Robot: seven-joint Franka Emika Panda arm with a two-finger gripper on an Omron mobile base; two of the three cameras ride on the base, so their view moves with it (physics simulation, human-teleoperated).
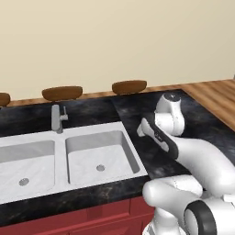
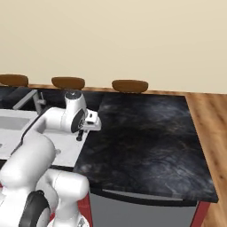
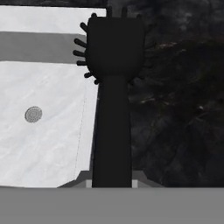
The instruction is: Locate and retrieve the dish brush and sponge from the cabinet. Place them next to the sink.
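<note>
A black dish brush [image 3: 114, 87] is held clenched in the tool [image 3: 112, 183], its handle running straight out ahead and its bristled head at the far end. In the hand view the brush hangs over the seam where the white sink [image 3: 39, 131] meets the dark bench [image 3: 175, 109]; the basin with its round drain [image 3: 33, 114] lies to one side of the tool, bare bench to the other. From the right base view the tool [image 2: 80, 135] is seen low above the bench, just beside the sink's edge.

The step in hand is judged to be the placing of the brush next to the sink. The next move would call for a short lowering onto the bench, kept clear of the basin rim, and then a release.

Whether the brush head touches the bench cannot be told. The fingertips show on either side of the handle. The tool is largely covered by the arm in the left base view.
</note>
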